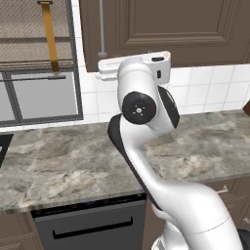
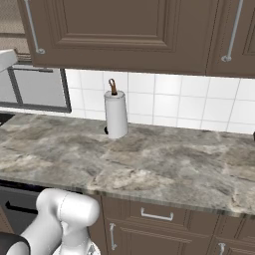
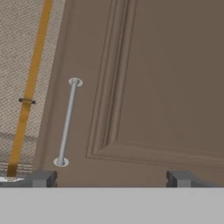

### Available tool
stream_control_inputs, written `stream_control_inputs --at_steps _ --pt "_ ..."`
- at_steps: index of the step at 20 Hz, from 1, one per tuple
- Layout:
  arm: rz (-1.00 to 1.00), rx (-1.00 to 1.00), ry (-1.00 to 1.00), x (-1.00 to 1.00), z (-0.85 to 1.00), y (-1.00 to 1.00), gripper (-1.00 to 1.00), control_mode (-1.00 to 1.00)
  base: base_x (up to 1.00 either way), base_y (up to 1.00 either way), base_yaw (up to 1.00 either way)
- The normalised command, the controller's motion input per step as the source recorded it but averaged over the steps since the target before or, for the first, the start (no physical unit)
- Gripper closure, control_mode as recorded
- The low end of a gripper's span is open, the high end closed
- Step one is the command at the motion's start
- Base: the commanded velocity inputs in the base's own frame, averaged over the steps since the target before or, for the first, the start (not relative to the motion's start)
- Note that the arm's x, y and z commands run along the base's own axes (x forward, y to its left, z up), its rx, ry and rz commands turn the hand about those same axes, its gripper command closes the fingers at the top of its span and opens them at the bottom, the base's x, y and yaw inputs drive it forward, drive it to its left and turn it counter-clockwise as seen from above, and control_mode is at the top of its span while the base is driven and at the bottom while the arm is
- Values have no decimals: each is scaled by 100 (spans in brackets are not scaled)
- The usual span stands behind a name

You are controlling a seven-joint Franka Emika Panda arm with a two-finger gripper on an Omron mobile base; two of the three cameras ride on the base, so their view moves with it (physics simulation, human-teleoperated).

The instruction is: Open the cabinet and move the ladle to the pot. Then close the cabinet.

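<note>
Dark brown wood, the cabinet (image 3: 144,87) door looks stiff and hinged. We should take its silver bar handle (image 3: 68,122) mid-length. Our gripper (image 3: 111,178) hangs wide open, holding nothing.

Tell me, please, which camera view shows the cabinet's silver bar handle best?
The hand view: the handle shows whole and close on the shut cabinet door. The left base view catches its lower end; the right base view its lower part.

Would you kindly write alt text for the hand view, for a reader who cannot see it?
A closed dark brown cabinet door with a raised panel, its vertical silver bar handle left of centre. The open tool shows two dark fingertips at the bottom; a woven blind with an orange strap lies left.
</note>
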Motion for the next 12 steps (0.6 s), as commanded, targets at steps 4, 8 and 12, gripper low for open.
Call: stream_control_inputs --at_steps 4,8,12 --pt "0 0 0 56 15 22 -100 -100 0 0 0" --pt "0 0 0 49 5 9 -100 -100 0 0 0" --pt "0 0 -6 68 0 1 -100 -100 0 0 0"
